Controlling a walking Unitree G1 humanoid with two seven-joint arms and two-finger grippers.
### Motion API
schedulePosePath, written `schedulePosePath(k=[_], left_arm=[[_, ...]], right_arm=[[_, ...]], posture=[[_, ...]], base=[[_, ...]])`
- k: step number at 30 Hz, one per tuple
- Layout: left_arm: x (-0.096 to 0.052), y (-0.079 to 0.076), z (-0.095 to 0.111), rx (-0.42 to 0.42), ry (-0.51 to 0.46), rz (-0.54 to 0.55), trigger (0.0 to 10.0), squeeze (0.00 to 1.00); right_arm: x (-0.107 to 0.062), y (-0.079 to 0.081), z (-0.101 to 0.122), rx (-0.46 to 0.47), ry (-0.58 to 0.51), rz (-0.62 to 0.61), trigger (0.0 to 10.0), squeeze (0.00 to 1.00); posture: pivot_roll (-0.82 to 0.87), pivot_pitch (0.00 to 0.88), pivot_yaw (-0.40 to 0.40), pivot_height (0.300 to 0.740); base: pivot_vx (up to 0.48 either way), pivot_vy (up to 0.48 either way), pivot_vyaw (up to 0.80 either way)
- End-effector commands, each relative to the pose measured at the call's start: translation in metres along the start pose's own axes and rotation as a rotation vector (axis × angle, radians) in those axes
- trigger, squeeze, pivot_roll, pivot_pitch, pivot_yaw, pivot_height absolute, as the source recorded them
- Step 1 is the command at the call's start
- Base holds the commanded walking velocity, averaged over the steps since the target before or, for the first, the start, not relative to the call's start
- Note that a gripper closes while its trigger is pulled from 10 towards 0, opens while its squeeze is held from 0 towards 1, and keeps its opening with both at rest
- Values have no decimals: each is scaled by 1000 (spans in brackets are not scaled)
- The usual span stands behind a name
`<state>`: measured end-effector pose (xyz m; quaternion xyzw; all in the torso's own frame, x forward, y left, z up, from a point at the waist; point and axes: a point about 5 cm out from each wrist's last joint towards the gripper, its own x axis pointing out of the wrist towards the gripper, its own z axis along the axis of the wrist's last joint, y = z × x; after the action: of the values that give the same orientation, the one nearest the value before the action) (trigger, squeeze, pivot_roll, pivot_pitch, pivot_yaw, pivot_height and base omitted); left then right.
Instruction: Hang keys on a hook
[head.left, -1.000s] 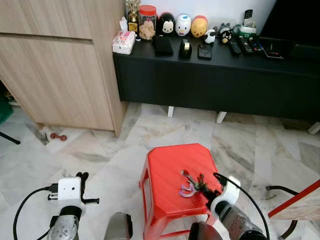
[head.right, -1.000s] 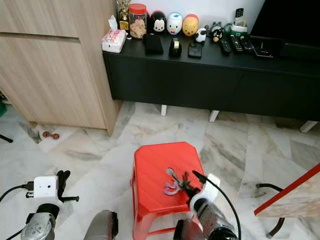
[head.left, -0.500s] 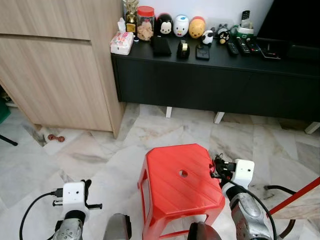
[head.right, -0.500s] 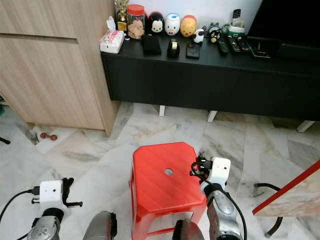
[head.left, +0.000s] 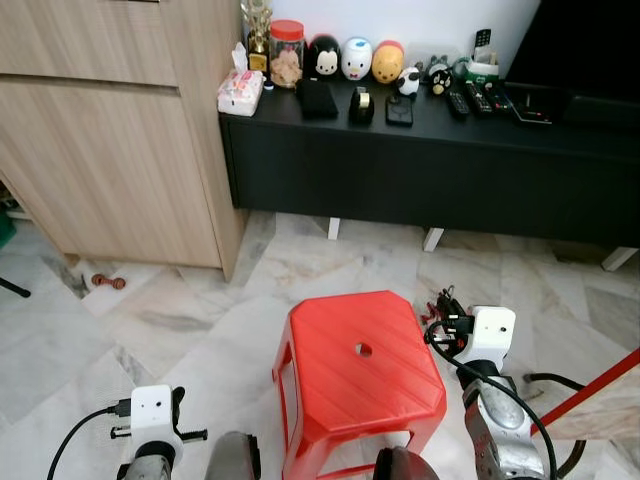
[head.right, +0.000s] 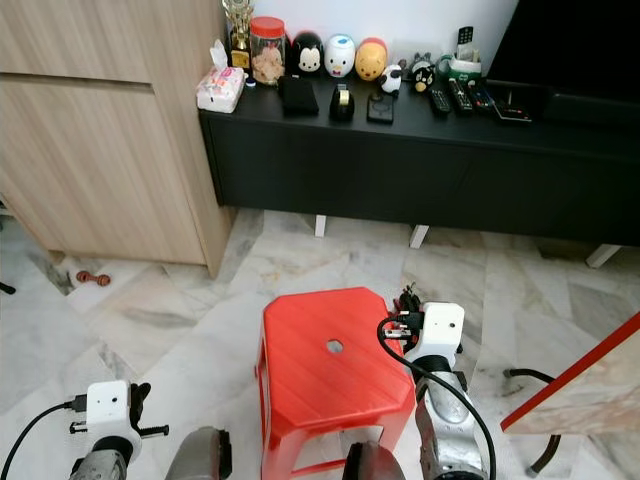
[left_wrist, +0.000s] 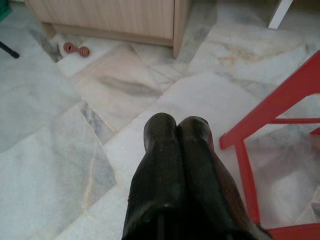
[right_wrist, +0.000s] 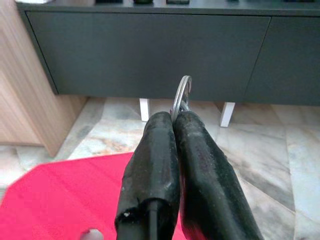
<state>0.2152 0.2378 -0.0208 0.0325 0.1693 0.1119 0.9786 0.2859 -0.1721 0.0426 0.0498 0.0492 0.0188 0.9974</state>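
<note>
— How is the scene lit?
— Even, soft daylight is seen throughout; only faint shadows are cast under the red stool (head.left: 360, 365) and the black cabinet (head.left: 420, 170).
— Any blur or glare?
— Little blur is noted. A mild sheen is carried by the marble floor (head.left: 150, 310). In the wrist views the near black fingers (right_wrist: 165, 165) are perhaps slightly soft.

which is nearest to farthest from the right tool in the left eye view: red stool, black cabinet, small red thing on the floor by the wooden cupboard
From the right tool, shut on the keys:
1. Red stool, right beside it, on its left.
2. Black cabinet, ahead against the wall.
3. Small red thing, far across the floor to the left, at the foot of the wooden cupboard.
</note>
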Motion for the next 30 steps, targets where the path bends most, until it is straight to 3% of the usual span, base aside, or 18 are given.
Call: schedulePosePath(k=[1,8,16,19,27,30], left_arm=[[-1,-1,-2,7,2,1,10000,0],[-1,-1,-8,12,26,-1,10000,0],[-4,-2,-16,18,62,-3,10000,0],[-8,3,-24,36,99,4,10000,0],[-11,4,-29,51,121,-3,10000,0],[-13,3,-33,48,147,-3,10000,0]], right_arm=[[0,-4,2,2,-4,-8,10000,0],[-2,-5,-6,-3,36,-2,10000,0],[-7,-16,-22,42,128,-54,10000,0],[-22,-41,-47,110,265,-185,10000,0],[-47,-60,-73,63,405,-226,10000,0],[-69,-69,-93,23,532,-260,10000,0]], posture=[[210,15,-116,694],[207,0,-115,740],[209,0,-114,740],[215,0,-109,740],[208,0,-105,740],[203,0,-103,740]], base=[[0,0,0],[0,0,0],[0,0,0],[0,0,0],[0,0,0],[0,0,0]])
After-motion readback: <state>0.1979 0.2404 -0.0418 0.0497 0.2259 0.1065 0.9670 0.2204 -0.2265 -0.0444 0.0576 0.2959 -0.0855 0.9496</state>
